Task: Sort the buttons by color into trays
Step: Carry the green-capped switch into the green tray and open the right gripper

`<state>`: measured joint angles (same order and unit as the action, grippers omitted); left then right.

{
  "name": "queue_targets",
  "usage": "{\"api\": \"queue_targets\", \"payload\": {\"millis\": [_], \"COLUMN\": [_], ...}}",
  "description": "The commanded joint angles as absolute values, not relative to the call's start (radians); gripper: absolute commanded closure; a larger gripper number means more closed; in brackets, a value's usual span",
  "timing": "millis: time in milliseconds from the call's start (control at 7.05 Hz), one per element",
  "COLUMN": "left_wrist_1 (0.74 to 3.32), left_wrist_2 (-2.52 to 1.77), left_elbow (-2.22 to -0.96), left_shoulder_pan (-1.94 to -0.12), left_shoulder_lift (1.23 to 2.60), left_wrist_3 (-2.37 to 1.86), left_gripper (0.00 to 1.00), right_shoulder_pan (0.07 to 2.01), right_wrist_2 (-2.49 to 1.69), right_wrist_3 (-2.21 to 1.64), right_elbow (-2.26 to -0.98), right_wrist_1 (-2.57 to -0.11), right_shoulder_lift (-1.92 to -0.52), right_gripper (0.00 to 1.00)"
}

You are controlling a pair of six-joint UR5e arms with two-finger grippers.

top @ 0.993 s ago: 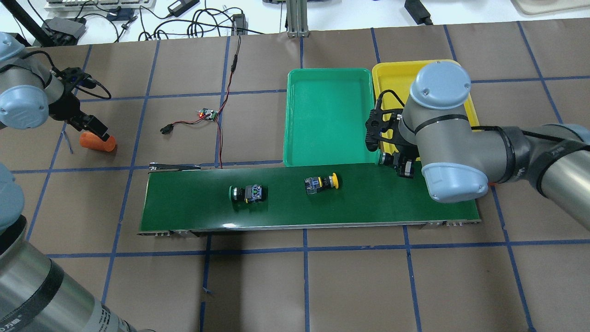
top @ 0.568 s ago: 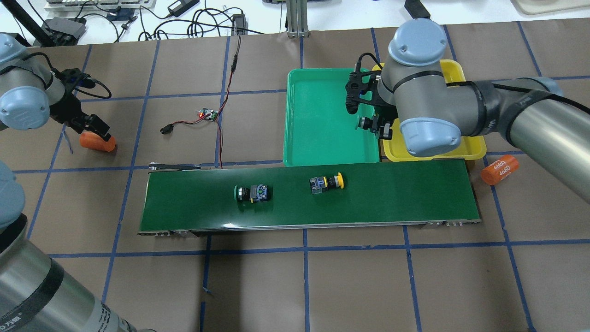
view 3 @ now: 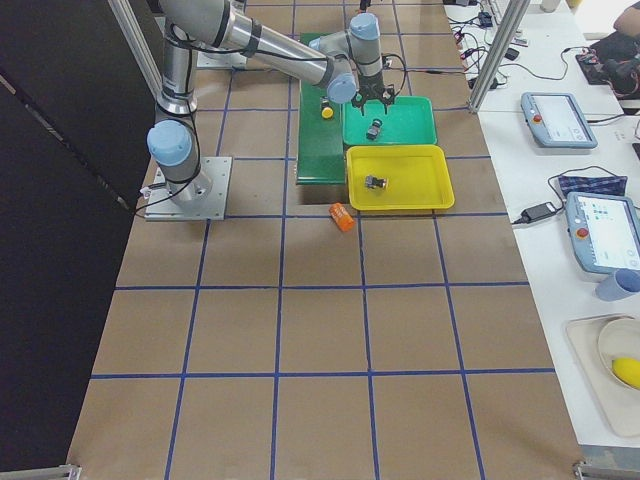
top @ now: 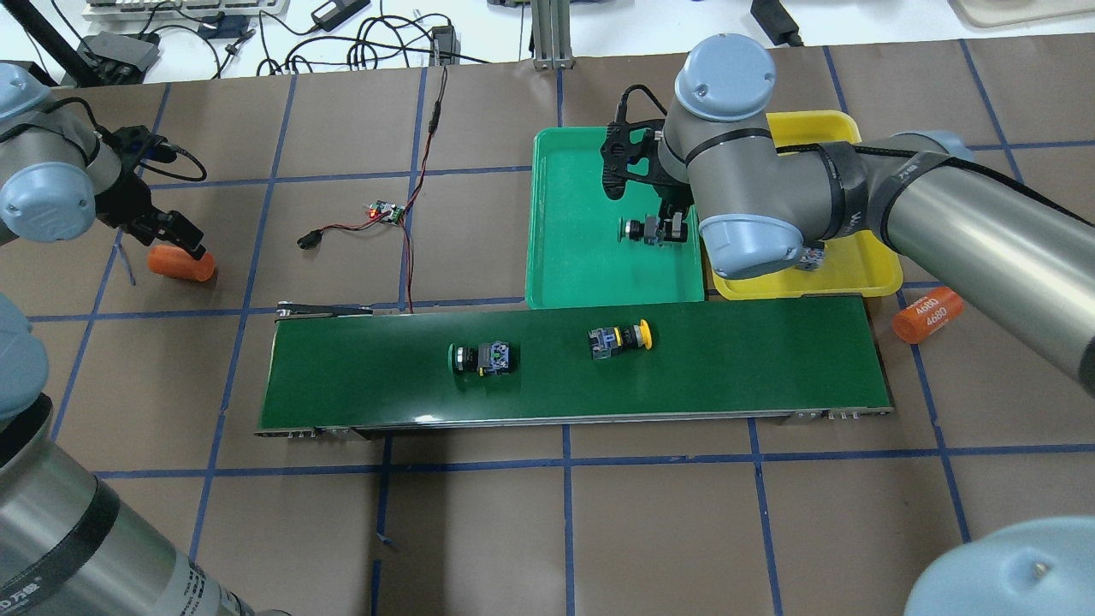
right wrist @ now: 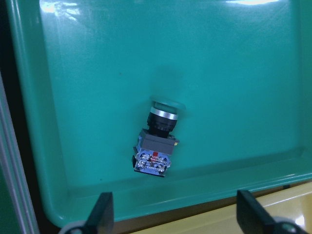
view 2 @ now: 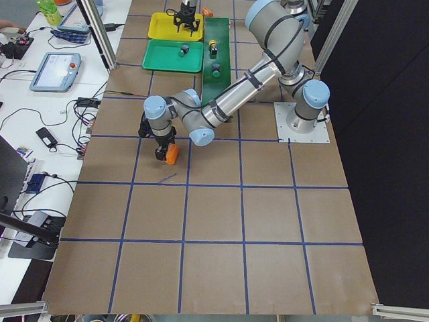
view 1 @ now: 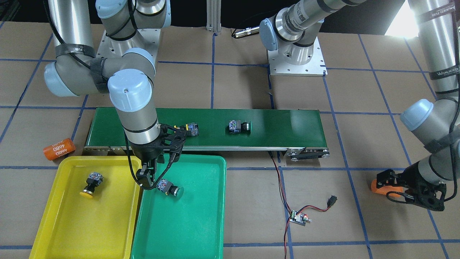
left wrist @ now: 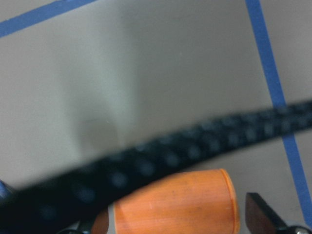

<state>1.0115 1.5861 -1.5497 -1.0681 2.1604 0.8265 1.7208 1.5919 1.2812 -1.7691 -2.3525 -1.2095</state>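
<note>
The right arm reaches over the green rectangular plastic tray (top: 582, 171). The right gripper (right wrist: 175, 209) fingers are spread, released above the green-capped push-button switch (right wrist: 158, 141) lying in that tray. The left gripper (top: 184, 241) fingers straddle an orange cylinder (top: 175, 263) on the worktop (top: 479, 530); they are not clamping it. A second orange cylinder (top: 928, 314) reads "4680".

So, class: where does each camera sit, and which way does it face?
Front: across the table, facing the robot's bases.
Overhead: behind the robot, looking down on the belt.
Left side: table end; left arm nearest.
Right side: other end; right arm nearest.
Left wrist: down on orange cylinder.
Right wrist: down into the green tray; fingertips show.
Front and overhead share the belt.
</note>
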Motion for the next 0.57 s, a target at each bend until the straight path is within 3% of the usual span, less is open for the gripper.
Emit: {"api": "queue_targets", "payload": {"millis": [0, 284, 426], "left_wrist_1": [1.009, 1.009, 1.009], "left_wrist_2": [1.586, 1.588, 1.586], "left_elbow": [-1.543, -1.539, -1.542], "left_shoulder_pan": [-1.066, -1.065, -1.066], "left_shoulder_lift": [2.171, 2.174, 2.175], "left_wrist_3": [0.828, 0.828, 0.828], "left_gripper": [0.0, 0.0, 0.0], "right_shoulder_pan": [1.682, 1.57, 1.522], "right_wrist_2": [1.612, 1.654, 1.657], "right_wrist_3": [1.296, 1.442, 1.515], "right_elbow": [-1.795, -1.938, -2.019], "right_wrist_1": [-2.297, -2.249, -2.246], "right_shoulder_lift": [-1.251, -1.382, -1.429], "right_gripper": [0.0, 0.0, 0.05]}}
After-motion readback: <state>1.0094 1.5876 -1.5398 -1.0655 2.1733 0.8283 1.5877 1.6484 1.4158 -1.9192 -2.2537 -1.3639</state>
